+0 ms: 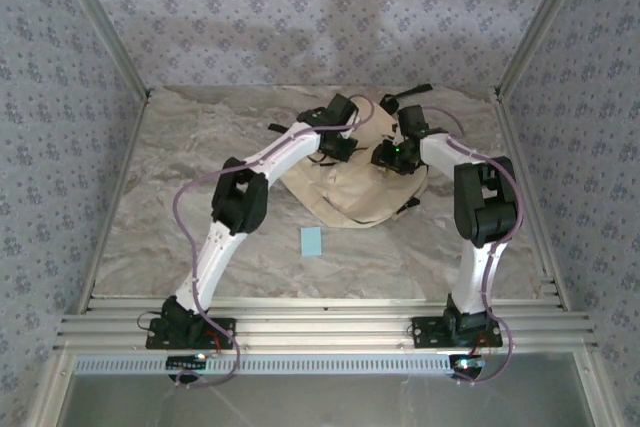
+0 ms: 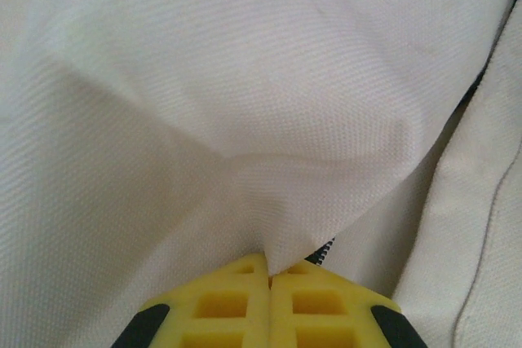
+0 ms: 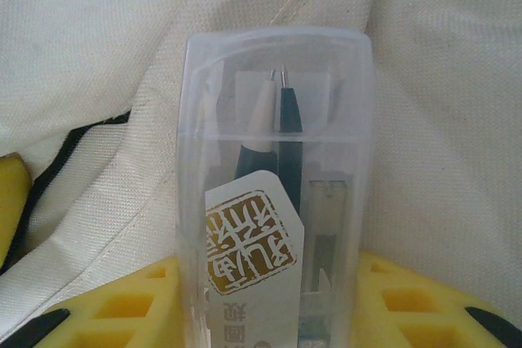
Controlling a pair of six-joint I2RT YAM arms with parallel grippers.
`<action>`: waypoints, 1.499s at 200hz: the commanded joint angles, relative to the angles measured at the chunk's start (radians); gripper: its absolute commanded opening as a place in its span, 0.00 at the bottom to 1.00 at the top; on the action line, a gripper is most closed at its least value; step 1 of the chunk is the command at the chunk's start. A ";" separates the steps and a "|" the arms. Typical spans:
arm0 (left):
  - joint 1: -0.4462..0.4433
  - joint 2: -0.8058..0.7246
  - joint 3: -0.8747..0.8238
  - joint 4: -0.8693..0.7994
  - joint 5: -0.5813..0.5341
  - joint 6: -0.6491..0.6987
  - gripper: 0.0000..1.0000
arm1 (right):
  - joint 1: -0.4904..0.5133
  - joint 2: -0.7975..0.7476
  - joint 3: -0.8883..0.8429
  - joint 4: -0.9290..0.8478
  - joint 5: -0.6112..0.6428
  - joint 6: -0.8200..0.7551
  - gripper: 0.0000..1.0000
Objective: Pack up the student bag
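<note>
**Desk:** Top view first. What do you count?

**Operator:** I see one soft cream-beige fabric student bag [image 1: 350, 192] at the far middle of the marble-patterned table [image 1: 180, 147]. One small pale blue flat rectangle [image 1: 312, 241] lies just near of it. I have two arms, with my left gripper [image 1: 336, 149] and right gripper [image 1: 388, 159] both over the bag's far half. Open tabletop lies left and near of the bag, and the table's right edge is closer to it.

**Desk:** Left wrist?

**Operator:** My yellow fingers [image 2: 220, 307] are pressed together there, pinching a fold of the bag's cloth. A bit of black zipper [image 2: 326, 248] shows just to their right.

**Desk:** Right wrist?

**Operator:** That hand clamps one clear plastic pen case [image 3: 277, 63] over the bag's cloth. Inside I count two pens, tips pointing far: a white-nosed pen [image 3: 262, 116] and a dark teal pen [image 3: 289, 128]. I also see a white label with a gold seal [image 3: 245, 238].
</note>
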 commanded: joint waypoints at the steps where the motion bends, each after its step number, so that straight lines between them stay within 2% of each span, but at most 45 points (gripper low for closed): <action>1: 0.062 -0.133 -0.113 0.015 0.162 -0.109 0.00 | 0.008 -0.028 -0.005 -0.051 -0.014 -0.022 0.40; 37: 0.089 -0.272 -0.199 0.135 0.334 -0.170 0.00 | 0.008 -0.017 -0.004 -0.043 -0.021 -0.013 0.40; 69: 0.109 -0.295 -0.200 0.161 0.470 -0.228 0.00 | 0.012 -0.016 -0.004 -0.042 -0.021 -0.016 0.40; 106: 0.133 -0.300 -0.239 0.289 0.628 -0.335 0.00 | 0.014 -0.015 -0.007 -0.041 -0.025 -0.016 0.40; 123: 0.138 -0.298 -0.254 0.308 0.625 -0.336 0.00 | 0.016 -0.039 -0.007 -0.036 -0.060 -0.022 0.39; 161: 0.141 -0.296 -0.288 0.337 0.611 -0.341 0.00 | 0.035 -0.080 0.016 -0.035 -0.257 -0.043 0.39; 191: 0.142 -0.298 -0.296 0.379 0.613 -0.359 0.00 | 0.088 -0.069 0.045 -0.063 -0.271 -0.066 0.39; 247: 0.141 -0.312 -0.343 0.417 0.624 -0.374 0.00 | 0.163 0.043 0.161 -0.139 -0.330 -0.120 0.38; 278: 0.141 -0.324 -0.360 0.436 0.632 -0.383 0.00 | 0.176 0.094 0.205 -0.235 -0.311 -0.155 0.38; 300: 0.142 -0.338 -0.374 0.449 0.643 -0.391 0.00 | 0.160 0.128 0.235 -0.266 -0.233 -0.142 0.38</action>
